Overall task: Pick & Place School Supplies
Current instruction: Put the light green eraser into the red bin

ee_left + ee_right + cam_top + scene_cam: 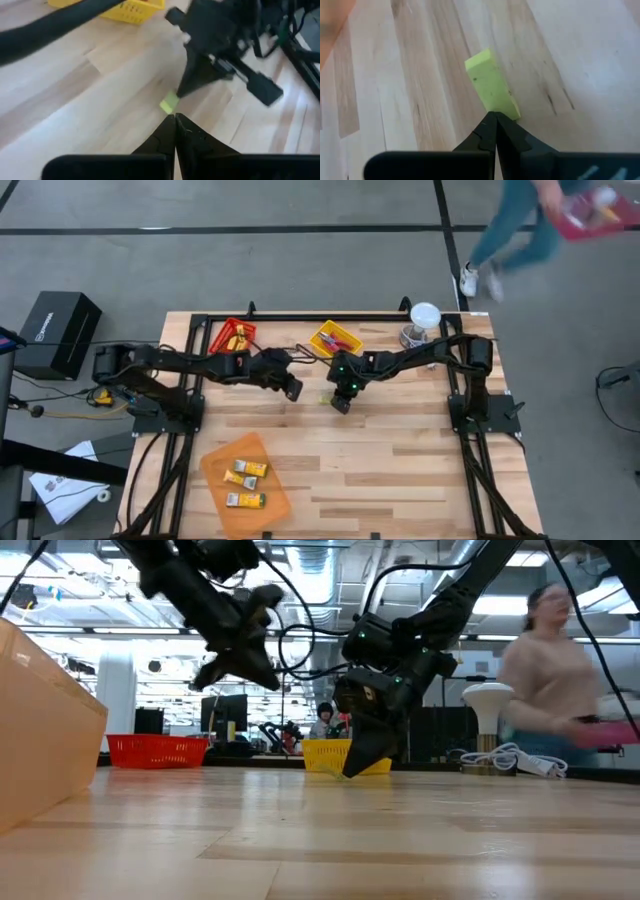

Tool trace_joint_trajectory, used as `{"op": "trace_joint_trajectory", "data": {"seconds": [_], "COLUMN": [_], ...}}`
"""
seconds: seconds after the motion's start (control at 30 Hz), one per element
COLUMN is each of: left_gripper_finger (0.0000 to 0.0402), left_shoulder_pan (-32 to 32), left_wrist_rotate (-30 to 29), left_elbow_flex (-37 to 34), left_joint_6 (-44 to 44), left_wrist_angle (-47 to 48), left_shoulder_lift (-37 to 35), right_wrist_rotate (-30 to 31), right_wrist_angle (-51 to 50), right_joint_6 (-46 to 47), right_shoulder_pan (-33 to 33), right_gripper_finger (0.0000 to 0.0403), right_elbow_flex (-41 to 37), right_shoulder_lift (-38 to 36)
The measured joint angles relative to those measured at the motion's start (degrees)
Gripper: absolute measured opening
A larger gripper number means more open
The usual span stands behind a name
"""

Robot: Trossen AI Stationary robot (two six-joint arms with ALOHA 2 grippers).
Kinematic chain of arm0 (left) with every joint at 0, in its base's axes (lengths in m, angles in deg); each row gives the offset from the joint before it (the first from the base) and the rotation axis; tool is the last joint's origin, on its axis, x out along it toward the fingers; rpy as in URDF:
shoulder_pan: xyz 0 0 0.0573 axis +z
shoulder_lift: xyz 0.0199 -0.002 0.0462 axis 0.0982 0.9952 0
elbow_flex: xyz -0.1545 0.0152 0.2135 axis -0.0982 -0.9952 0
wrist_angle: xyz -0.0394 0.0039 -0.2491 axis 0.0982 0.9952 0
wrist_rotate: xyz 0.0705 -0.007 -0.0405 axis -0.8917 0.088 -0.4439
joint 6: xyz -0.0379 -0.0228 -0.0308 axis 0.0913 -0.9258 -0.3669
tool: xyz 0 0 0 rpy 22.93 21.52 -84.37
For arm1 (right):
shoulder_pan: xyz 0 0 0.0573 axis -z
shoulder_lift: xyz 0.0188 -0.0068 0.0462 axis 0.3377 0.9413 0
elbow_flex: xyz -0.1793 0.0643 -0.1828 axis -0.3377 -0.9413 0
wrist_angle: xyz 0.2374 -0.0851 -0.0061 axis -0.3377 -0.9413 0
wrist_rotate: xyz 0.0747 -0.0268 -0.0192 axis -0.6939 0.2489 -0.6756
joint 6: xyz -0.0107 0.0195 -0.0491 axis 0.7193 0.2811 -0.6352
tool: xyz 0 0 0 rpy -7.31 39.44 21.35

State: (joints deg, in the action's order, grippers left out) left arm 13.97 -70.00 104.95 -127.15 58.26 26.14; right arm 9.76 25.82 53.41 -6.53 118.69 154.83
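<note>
- Right gripper [495,116] is clenched, tips down at the table [400,450] mid-board, touching the near end of a green block [491,85]; I see nothing pinched between the fingers.
- Block lies flat on the wood, in front of the yellow tray [336,338].
- Left gripper [175,118] is also clenched and empty, hovering just beside the right one, pointed at the block.
- Three yellow packs [245,483] sit in the orange tray [275,500].
- Red tray [232,335] holds more supplies.
- I see a person [555,670] walking behind the table.

Lime-green block [492,89]; red [232,336], yellow [335,339], orange trays [245,477]
</note>
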Motion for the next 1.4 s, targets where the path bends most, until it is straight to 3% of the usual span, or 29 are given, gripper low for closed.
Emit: {"op": "trace_joint_trajectory", "data": {"seconds": [0.17,0.37,0.6,0.8,0.93,1.17,1.23,1.4], "left_gripper_finger": [0.0000,0.0004,0.0048,0.0094,0.0100,0.0092,0.0105,0.0159], "left_shoulder_pan": [-1.3,-4.1,-2.3,-0.7,0.4,1.5,1.4,1.9], "left_wrist_rotate": [3.0,5.2,5.7,6.1,6.8,14.6,15.0,15.1], "left_elbow_flex": [-2.2,-2.5,-2.8,-2.9,-2.8,-2.9,-2.8,-2.8], "left_joint_6": [0.5,10.6,-1.3,-3.0,-7.5,-18.2,-20.9,-23.2], "left_wrist_angle": [-0.4,-3.4,-6.1,-9.1,-11.9,-20.9,-25.8,-27.9], "left_shoulder_lift": [-1.3,0.3,3.0,4.5,7.1,16.4,18.3,19.8], "right_wrist_rotate": [-0.7,-0.5,-0.6,-0.4,-0.4,-0.3,-0.2,-0.2], "right_wrist_angle": [1.0,1.4,0.7,0.5,0.5,0.7,0.6,0.8], "right_joint_6": [0.9,0.9,0.7,0.5,0.5,0.5,0.5,0.4], "right_shoulder_pan": [0.0,0.2,1.1,1.0,1.1,1.2,1.1,1.2], "right_gripper_finger": [0.0000,0.0000,0.0000,0.0000,0.0000,0.0000,0.0000,0.0000], "right_elbow_flex": [0.0,0.0,0.0,0.0,0.0,0.0,0.0,0.0], "right_shoulder_lift": [0.7,0.8,0.8,0.8,0.8,0.9,0.9,0.9]}}
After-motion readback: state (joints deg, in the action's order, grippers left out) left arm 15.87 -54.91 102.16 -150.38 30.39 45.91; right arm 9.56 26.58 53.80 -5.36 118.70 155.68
